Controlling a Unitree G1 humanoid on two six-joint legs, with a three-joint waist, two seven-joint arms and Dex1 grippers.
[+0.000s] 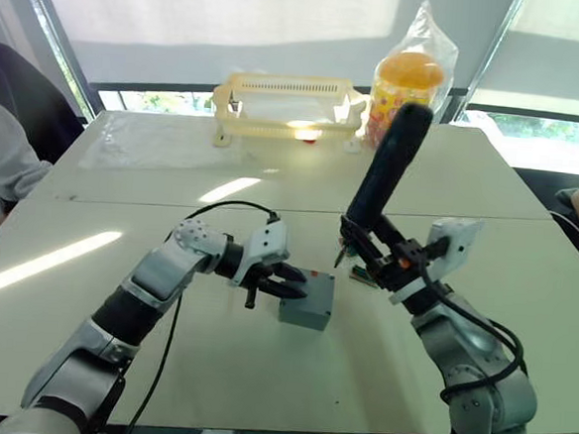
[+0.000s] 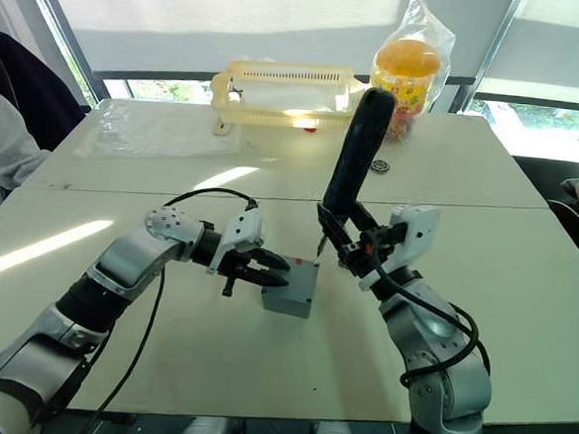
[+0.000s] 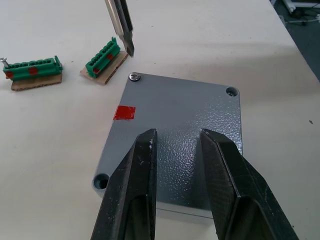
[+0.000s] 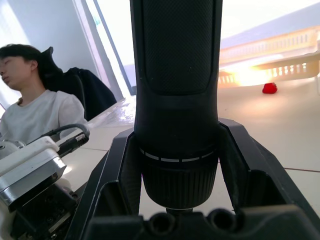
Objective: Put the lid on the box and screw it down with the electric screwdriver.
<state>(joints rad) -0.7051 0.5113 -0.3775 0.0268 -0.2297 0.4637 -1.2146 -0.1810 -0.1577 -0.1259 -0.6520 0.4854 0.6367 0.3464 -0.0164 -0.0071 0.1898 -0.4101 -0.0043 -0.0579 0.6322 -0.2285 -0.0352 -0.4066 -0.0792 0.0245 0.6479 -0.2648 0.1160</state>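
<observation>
While the lid (image 3: 175,135) lies under parted left fingers (image 3: 135,190).

A pale cream table (image 1: 210,360) carries everything — a seam runs across it where two tops meet. Near the middle sits the grey box (image 1: 309,300) with the lid (image 3: 175,125) on top. Just beside the box lie two green terminal blocks (image 3: 102,60) on cardboard scraps. At the far edge stand a cream plastic basket (image 1: 288,103) and a bagged jar with an orange lid (image 1: 406,81) — a clear plastic sheet (image 1: 141,139) lies flat to their left.
</observation>
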